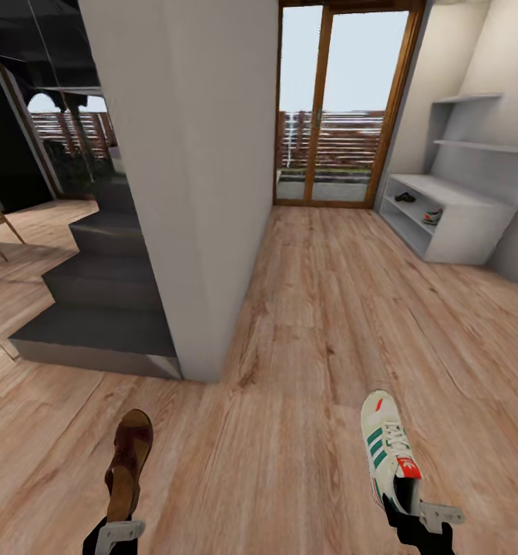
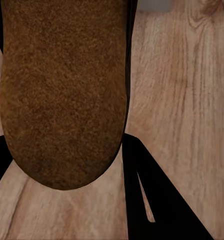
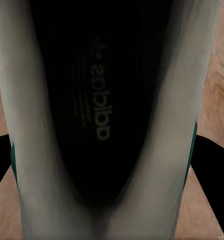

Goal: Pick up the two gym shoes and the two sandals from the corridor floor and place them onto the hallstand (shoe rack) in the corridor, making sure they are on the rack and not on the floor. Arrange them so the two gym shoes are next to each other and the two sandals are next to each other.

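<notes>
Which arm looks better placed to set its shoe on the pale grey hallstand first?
Probably the right. The pale grey hallstand stands ahead to the robot's right, the right gripper carries the cream green-striped sneaker, while the brown sandal hangs left.

We see a brown, grainy suede-like sandal (image 2: 62, 90) clamped between the left fingers, a cream smooth-leather sneaker with green stripes (image 1: 388, 451) and dark matt insole between the right fingers, matt light wood-plank floor (image 1: 305, 324) with visible grain, a smooth matt pale-grey shoe rack (image 1: 463, 223).
</notes>
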You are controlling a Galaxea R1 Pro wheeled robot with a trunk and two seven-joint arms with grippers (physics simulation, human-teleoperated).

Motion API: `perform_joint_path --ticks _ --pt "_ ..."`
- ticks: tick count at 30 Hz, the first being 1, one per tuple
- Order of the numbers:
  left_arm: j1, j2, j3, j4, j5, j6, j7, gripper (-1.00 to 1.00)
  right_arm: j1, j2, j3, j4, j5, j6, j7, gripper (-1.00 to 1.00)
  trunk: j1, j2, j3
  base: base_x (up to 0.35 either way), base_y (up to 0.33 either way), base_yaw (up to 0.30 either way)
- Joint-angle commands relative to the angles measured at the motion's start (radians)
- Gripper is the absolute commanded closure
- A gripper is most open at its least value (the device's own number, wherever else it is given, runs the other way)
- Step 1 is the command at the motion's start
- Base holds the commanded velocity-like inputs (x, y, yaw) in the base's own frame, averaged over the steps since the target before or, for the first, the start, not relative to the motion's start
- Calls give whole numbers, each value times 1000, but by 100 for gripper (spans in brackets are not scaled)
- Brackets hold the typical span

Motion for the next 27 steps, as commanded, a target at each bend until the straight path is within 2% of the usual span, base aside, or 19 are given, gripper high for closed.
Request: perform_joint_path --ticks 1,11,16,20,27 --pt "0 -1 9 0 -8 -3 -8 100 -1 1 -9 1 4 -4 9 100 -4 7 3 0 0 -265" --pt "0 -2 9 0 -8 -3 -8 100 -1 1 -8 1 4 -4 9 100 -42 77 43 0 0 -262" --pt "0 -2 9 1 -8 -3 -9 100 -1 1 -8 1 4 -3 9 100 -62 112 59 0 0 -61" --pt "0 -2 9 1 -8 -3 -9 100 -1 1 -9 1 4 -3 9 100 -62 112 60 0 0 -94" --pt "0 -5 7 1 -12 -2 -10 100 -1 1 -8 1 4 -3 9 100 -62 112 60 0 0 -232"
